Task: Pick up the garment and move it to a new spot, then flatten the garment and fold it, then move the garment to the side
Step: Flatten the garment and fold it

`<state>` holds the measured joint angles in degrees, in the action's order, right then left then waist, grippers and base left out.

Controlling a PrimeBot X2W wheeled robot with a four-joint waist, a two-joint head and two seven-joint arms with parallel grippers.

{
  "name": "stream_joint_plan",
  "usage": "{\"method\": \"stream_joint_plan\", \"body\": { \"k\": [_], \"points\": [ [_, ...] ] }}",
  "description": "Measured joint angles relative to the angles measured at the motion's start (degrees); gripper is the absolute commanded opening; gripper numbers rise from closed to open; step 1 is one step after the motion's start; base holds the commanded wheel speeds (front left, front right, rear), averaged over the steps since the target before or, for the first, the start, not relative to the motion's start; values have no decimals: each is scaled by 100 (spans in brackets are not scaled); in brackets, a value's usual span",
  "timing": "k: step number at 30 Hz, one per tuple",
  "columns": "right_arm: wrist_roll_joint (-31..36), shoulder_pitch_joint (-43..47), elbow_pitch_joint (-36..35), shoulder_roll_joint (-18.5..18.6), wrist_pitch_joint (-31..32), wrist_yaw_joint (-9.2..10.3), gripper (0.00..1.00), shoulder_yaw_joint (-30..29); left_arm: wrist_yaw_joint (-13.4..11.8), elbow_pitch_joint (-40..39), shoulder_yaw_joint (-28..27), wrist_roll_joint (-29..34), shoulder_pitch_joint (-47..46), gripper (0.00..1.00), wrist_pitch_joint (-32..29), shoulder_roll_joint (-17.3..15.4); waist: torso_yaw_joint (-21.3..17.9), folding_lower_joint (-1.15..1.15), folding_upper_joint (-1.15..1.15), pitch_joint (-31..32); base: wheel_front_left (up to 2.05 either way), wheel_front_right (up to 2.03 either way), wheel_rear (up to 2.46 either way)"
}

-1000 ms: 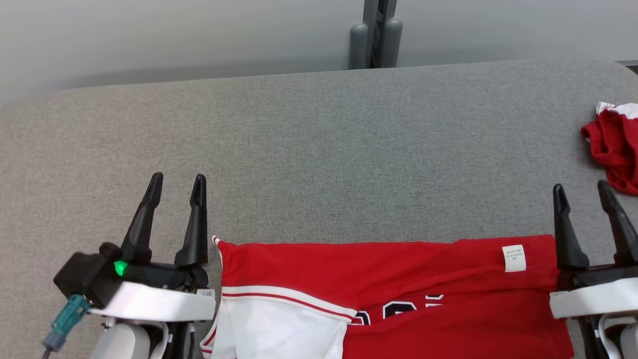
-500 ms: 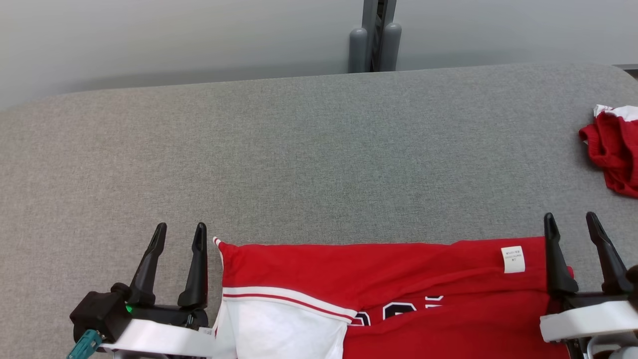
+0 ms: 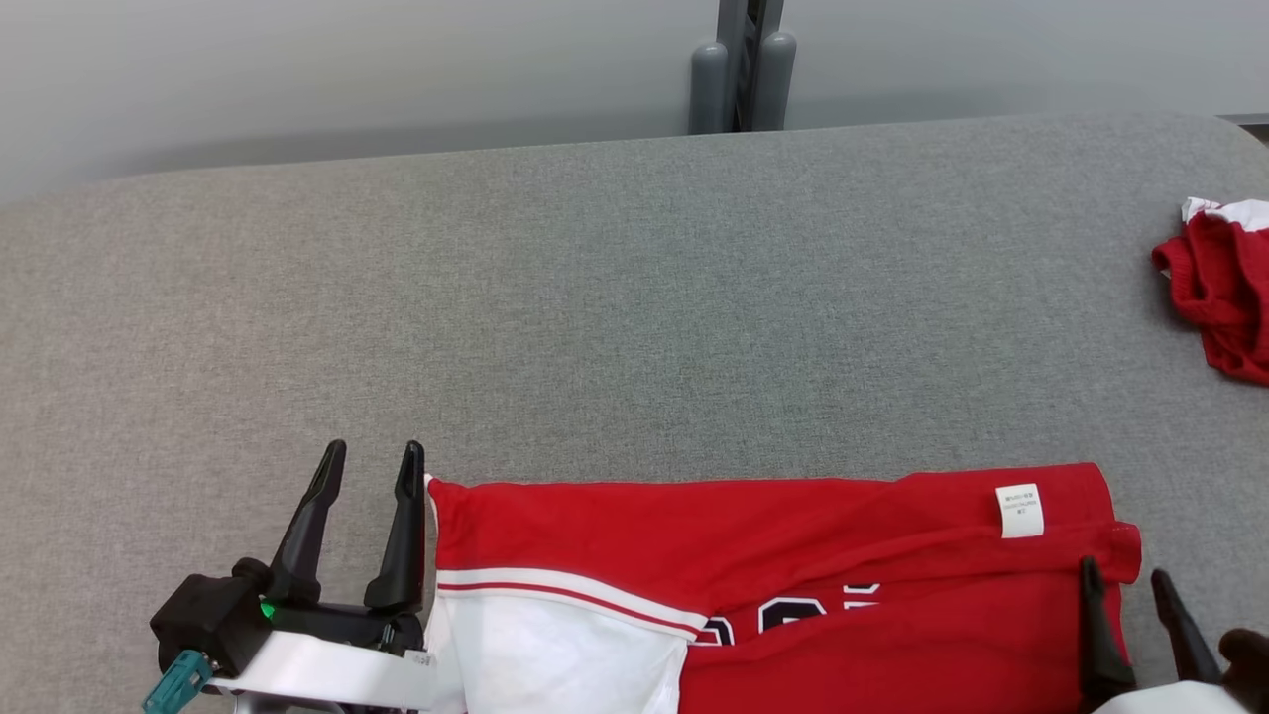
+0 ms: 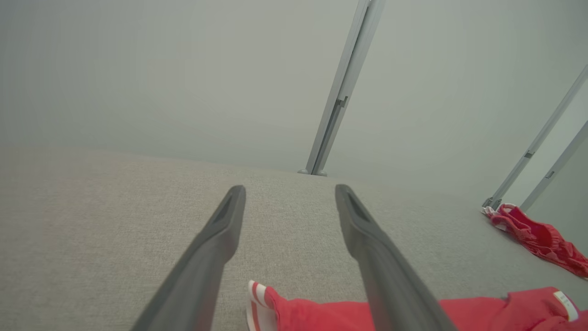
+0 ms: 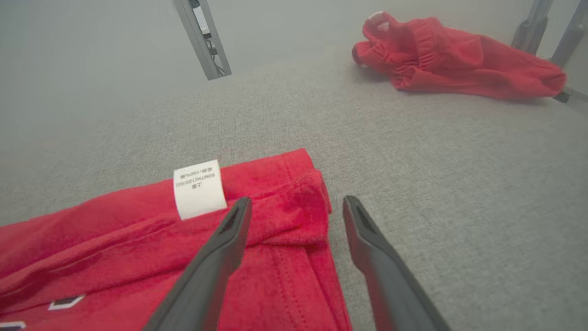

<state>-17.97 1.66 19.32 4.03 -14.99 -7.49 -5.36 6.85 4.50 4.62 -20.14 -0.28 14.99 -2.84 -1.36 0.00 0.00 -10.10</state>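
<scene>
The garment is a red jersey with white trim and dark numerals, folded flat along the near edge of the grey table. A white label sits near its right corner. My left gripper stands open just left of the jersey's striped left corner, fingers empty. At the lower right my right gripper is open over the jersey's right edge; in the right wrist view the fingers straddle that folded red corner without closing on it.
A second crumpled red garment lies at the table's far right edge, also seen as a red heap in the right wrist view. A grey metal post stands behind the table's rear edge against a pale wall.
My right gripper has drawn back toward the near edge, from beside the jersey's right corner to low at the frame bottom. The left gripper has pulled back and edged right, closer to the jersey.
</scene>
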Motion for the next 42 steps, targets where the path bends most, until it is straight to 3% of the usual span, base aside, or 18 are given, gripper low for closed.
{"method": "stream_joint_plan", "body": {
  "k": [9, 18, 21, 22, 33, 42],
  "points": [
    [-653, -414, 949, 29, 0, 0, 100, 221, 23, 65, 64, 98, -32, 100, 0, 1, -18, 0, 0, -82, 0, 0, 0],
    [-1096, -603, 1222, 163, -19, 0, 99, 485, 42, 97, 97, 192, -37, 100, 0, 0, 53, 0, 0, -113, 0, 0, 0],
    [-1177, -608, 1214, 191, -24, 0, 11, 634, 49, 111, 73, 198, -36, 100, 0, 1, 65, 0, 0, -92, 0, 0, 0],
    [-1184, -608, 1201, 202, -23, 0, 0, 676, 51, 119, 64, 198, -36, 100, 0, 1, 66, 0, 0, -83, 0, 0, 0],
    [-1235, -644, 1026, 417, -15, -1, 0, 597, 57, 122, 81, 189, -26, 100, 0, 1, 38, 0, 0, -45, 0, 0, 0],
    [-1352, -1028, 1156, 1115, -15, -1, 0, 505, 57, 157, 93, 144, -54, 100, 0, 0, 76, 0, 0, -136, 0, 0, 0]
  ]
}}
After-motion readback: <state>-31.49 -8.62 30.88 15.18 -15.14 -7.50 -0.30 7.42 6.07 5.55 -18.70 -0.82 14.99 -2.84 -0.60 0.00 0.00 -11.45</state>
